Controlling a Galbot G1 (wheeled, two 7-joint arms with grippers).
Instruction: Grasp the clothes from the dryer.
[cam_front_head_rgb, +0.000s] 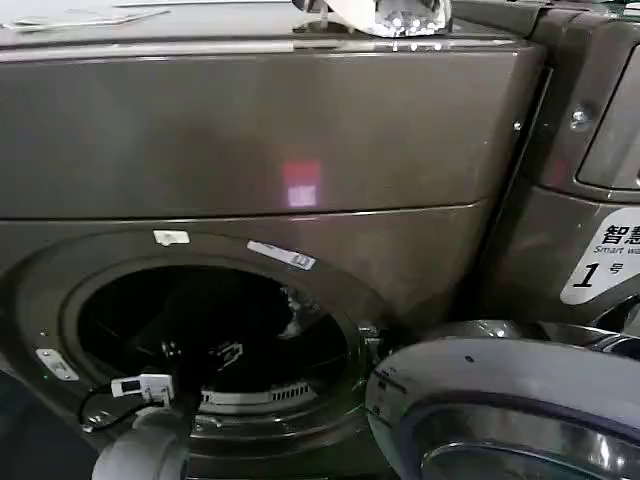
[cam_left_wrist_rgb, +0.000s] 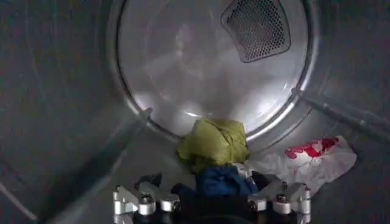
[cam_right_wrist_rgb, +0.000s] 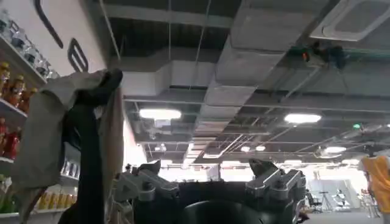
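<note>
Clothes (cam_left_wrist_rgb: 216, 155) lie in a small heap on the drum floor, near the back wall of the dryer (cam_front_head_rgb: 250, 140): a yellow-green piece on top, a dark navy piece (cam_left_wrist_rgb: 220, 179) just in front of it and touching, and a white piece with red marks (cam_left_wrist_rgb: 311, 159) spread flat beside them. Dryer door (cam_front_head_rgb: 500, 410) hangs swung open by the porthole. Left arm reaches in through the opening; the left gripper (cam_left_wrist_rgb: 211, 201) sits low over the drum floor with fingers spread wide, nothing between them, the navy cloth just ahead of the tips. Step in hand, as I read it: the approach, grasp not yet made. Next move likely calls for easing forward and down until the fingers straddle the navy and yellow-green bunch, then closing deep enough to gather folds rather than pinch a loose edge; soft fabric may slip or drag only one piece out. White piece lies apart and may need its own pass. Right gripper (cam_right_wrist_rgb: 210, 185) is raised outside the machine, pointing at the ceiling, fingers apart and holding nothing.
</note>
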